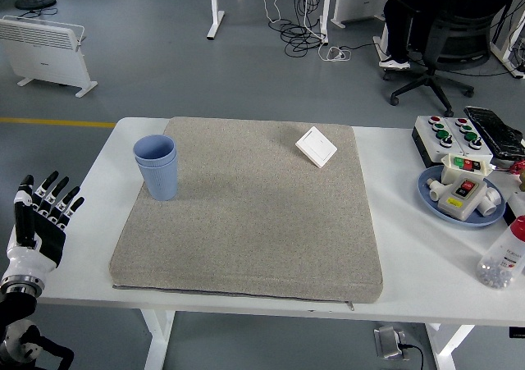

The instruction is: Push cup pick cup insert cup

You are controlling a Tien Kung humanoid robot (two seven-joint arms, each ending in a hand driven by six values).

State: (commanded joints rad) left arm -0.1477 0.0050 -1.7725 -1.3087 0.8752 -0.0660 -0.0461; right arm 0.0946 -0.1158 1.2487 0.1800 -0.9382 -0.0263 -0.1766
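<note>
Two blue cups [157, 166] stand upright, one nested inside the other, at the far left of the grey mat [246, 214]. My left hand [39, 214] is at the table's left edge, well left and nearer than the cups, with its fingers spread and holding nothing. The right hand is out of view.
A white square switch plate [317, 146] lies at the mat's far right. On the table's right side are a box with coloured buttons [448, 134], a blue plate [486, 218] holding small devices, and a clear bottle [503, 255] with a red cap. A person sits in an office chair [447, 38] at the back.
</note>
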